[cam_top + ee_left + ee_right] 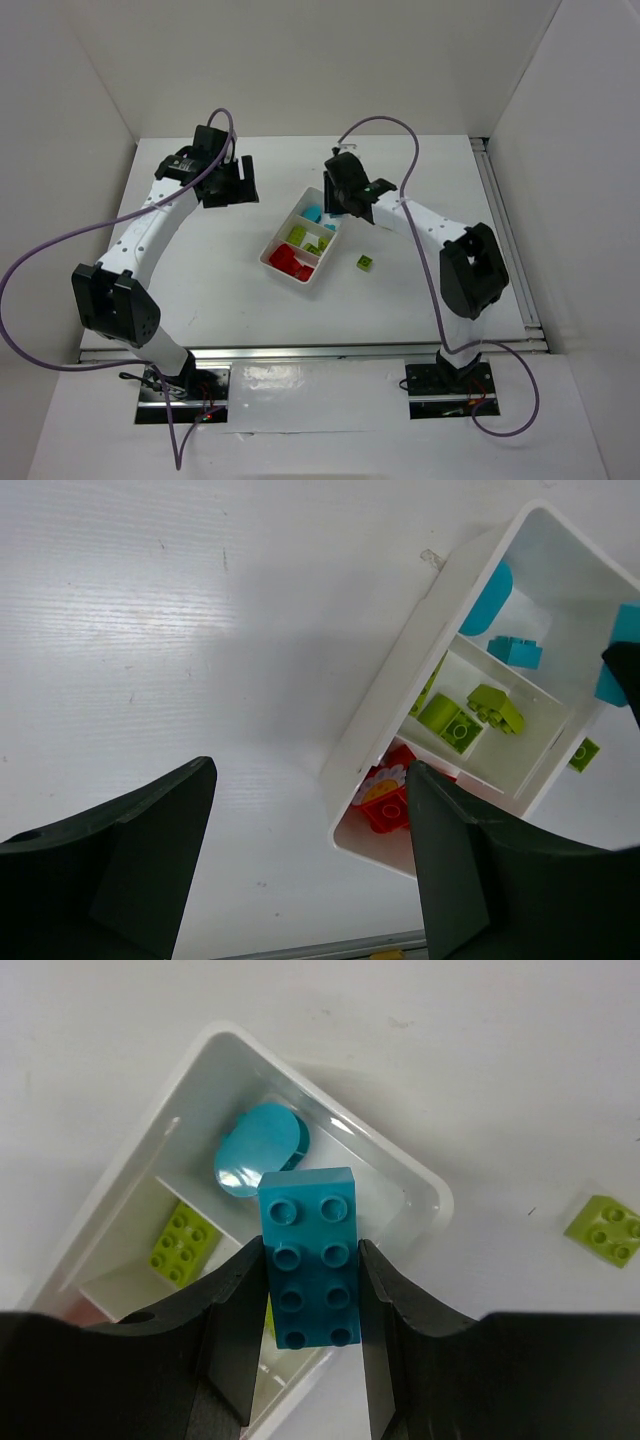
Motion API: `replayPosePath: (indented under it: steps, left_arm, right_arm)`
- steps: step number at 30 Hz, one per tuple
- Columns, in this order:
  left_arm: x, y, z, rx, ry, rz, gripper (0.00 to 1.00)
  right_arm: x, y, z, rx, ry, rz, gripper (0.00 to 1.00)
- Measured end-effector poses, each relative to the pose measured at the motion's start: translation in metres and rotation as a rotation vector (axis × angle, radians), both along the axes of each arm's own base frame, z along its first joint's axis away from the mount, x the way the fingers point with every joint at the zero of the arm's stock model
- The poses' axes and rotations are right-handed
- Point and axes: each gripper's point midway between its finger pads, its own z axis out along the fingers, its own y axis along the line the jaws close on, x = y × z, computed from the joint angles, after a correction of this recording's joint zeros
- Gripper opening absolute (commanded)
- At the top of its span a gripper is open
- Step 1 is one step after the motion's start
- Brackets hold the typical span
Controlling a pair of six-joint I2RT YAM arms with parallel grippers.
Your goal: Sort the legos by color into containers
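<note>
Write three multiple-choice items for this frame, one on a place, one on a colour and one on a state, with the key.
1. Where does the loose yellow-green brick lie?
A. In the red compartment
B. On the table, outside the tray, on the right arm's side
C. Between the left arm's jaws

2. What colour is the held brick in the right gripper?
A. Red
B. Yellow-green
C. Cyan-blue

3. How do the jaws of the left gripper stand?
A. Open, with nothing between them
B. Shut on a red brick
C. Shut on a divider

Key:
1 B: the top view shows it alone on the table, right of the tray.
2 C: the right wrist view shows a cyan-blue eight-stud brick clamped between the jaws.
3 A: the left wrist view shows a wide gap, with only table and tray behind it.
</note>
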Motion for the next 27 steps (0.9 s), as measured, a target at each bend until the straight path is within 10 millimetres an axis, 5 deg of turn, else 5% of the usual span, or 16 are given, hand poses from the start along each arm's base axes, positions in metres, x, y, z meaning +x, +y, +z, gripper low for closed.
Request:
replayPosePath:
  steps: [3, 5, 7, 11, 14, 15, 18, 23, 27]
  left_arm:
    - [0.0, 0.001, 0.0, 0.003, -0.002, 0.003, 0.86]
    - [0.0, 0.001, 0.0, 0.005, -0.002, 0.004, 0.86]
    - [0.0, 0.001, 0.0, 0.004, -0.001, 0.004, 0.86]
    - [0.0, 0.001, 0.0, 0.005, -0.001, 0.004, 0.86]
    - [0.0, 0.002, 0.0, 0.007, -0.001, 0.006, 0.86]
    - [0.0, 0.002, 0.0, 0.009, -0.001, 0.007, 0.86]
    - [-0.001, 0.003, 0.0, 0.013, 0.0, 0.01, 0.86]
    - [-0.001, 0.003, 0.0, 0.014, 0.001, 0.011, 0.86]
    - [-0.001, 0.003, 0.0, 0.014, 0.001, 0.011, 0.86]
  right_arm:
    - [0.006, 0.004, -0.019, -0.025, 0.031, -0.001, 0.39]
    - [0.013, 0.007, -0.024, -0.031, 0.035, -0.005, 0.63]
    - [0.019, 0.011, -0.021, -0.028, 0.025, -0.01, 0.75]
    - [0.032, 0.015, 0.0, -0.017, -0.026, -0.018, 0.76]
    - [0.032, 0.006, 0.013, -0.027, -0.06, -0.057, 0.57]
    - [0.03, -0.003, 0.015, -0.031, -0.066, -0.086, 0.5]
    - [0.018, -0.037, 0.015, -0.028, -0.059, -0.169, 0.5]
    - [0.008, -0.135, -0.019, -0.033, 0.041, -0.397, 0.85]
    - [-0.01, -0.17, -0.064, -0.053, 0.18, -0.471, 0.88]
